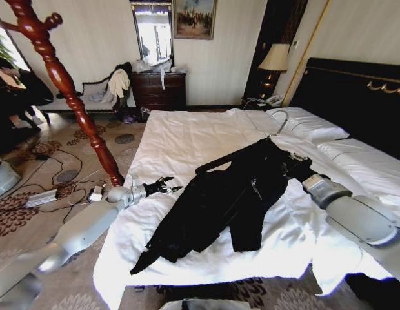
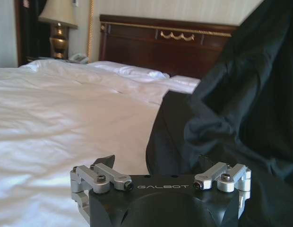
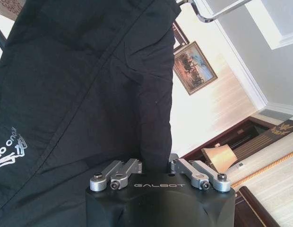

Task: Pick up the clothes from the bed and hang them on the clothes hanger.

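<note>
The clothes, a black jacket, lie spread across the white bed, with the collar end raised off the sheet. The clothes hanger's silver hook sticks out above the collar; one black arm sticks out to the left of the hook. My right gripper is shut on a fold of black fabric near the shoulder, seen close in the right wrist view under the hook. My left gripper hovers open over the sheet beside the jacket's sleeve edge; both fingers show.
A tall red-brown wooden coat stand rises left of the bed. Cables and a power strip lie on the patterned carpet. White pillows and a black headboard are at the right. A dresser stands against the far wall.
</note>
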